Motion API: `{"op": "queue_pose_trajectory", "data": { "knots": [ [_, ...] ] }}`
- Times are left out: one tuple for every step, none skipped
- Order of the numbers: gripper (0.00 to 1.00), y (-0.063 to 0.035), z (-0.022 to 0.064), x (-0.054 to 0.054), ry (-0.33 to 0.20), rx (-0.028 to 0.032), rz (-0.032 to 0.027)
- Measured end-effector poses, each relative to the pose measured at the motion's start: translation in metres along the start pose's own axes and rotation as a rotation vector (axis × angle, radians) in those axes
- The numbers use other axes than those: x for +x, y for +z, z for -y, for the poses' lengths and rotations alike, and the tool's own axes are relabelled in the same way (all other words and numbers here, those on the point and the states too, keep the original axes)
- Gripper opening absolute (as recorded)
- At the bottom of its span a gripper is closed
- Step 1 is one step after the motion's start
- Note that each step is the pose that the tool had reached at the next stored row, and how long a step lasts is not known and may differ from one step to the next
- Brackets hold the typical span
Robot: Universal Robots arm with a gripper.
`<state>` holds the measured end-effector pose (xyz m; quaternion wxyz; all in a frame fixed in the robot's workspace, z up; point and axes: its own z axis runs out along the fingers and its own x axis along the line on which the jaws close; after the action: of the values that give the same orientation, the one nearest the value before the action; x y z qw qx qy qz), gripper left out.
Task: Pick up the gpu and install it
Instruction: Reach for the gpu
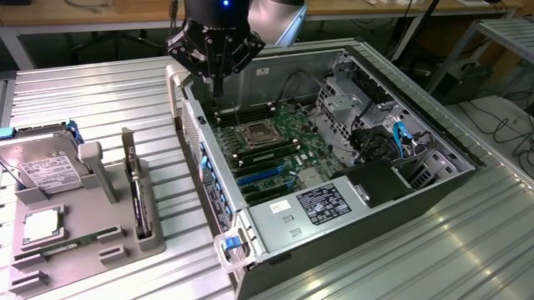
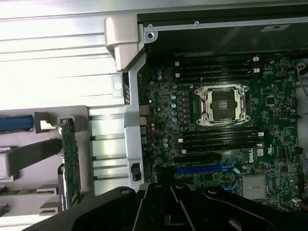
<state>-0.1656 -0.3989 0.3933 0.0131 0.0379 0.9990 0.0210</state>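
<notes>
The gpu [image 1: 134, 187] stands on its edge in a slot of the grey holder [image 1: 150, 240] at the exterior view's left, with its silver bracket uppermost. In the wrist view the gpu [image 2: 71, 166] shows as a thin green card seen edge-on. My gripper [image 1: 217, 87] hangs over the far corner of the open computer case [image 1: 276, 225], well apart from the gpu. Its fingers are shut with nothing between them. In the wrist view the black gripper [image 2: 168, 202] sits above the motherboard [image 2: 216, 134] near the blue card slots [image 2: 202, 168].
A silver hard drive [image 1: 46, 165] with a white label stands in the holder beside a processor [image 1: 40, 225] and a narrow memory stick [image 1: 75, 245]. Inside the case are the empty processor socket [image 1: 257, 134], the blue slots [image 1: 262, 176], the power supply [image 1: 321, 203] and drive cages [image 1: 359, 100].
</notes>
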Motion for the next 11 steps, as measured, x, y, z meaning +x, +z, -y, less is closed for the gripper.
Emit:
{"op": "queue_pose_trajectory", "data": {
  "knots": [
    [0.11,0.0,0.0,0.0007,0.0,-0.0001,0.0],
    [0.11,-0.0001,0.0001,0.0015,0.0,0.0,0.0],
    [0.11,-0.0001,0.0001,0.0022,0.0,0.0,0.0],
    [0.11,-0.0001,0.0002,0.0029,0.0,-0.0001,0.0],
    [0.11,-0.0001,0.0003,0.0036,0.0,0.0,0.0],
    [0.11,-0.0001,0.0003,0.0044,0.0,0.0,0.0],
    [0.11,-0.0001,0.0004,0.0051,0.0,0.0,0.0],
    [0.11,-0.0002,0.0005,0.0059,0.0,0.0,0.0],
    [0.11,-0.0002,0.0005,0.0066,0.0,0.0,0.0],
    [0.11,-0.0002,0.0006,0.0073,0.0,0.0,0.0],
    [0.11,-0.0002,0.0006,0.008,0.0,0.0,0.0]
  ]
}}
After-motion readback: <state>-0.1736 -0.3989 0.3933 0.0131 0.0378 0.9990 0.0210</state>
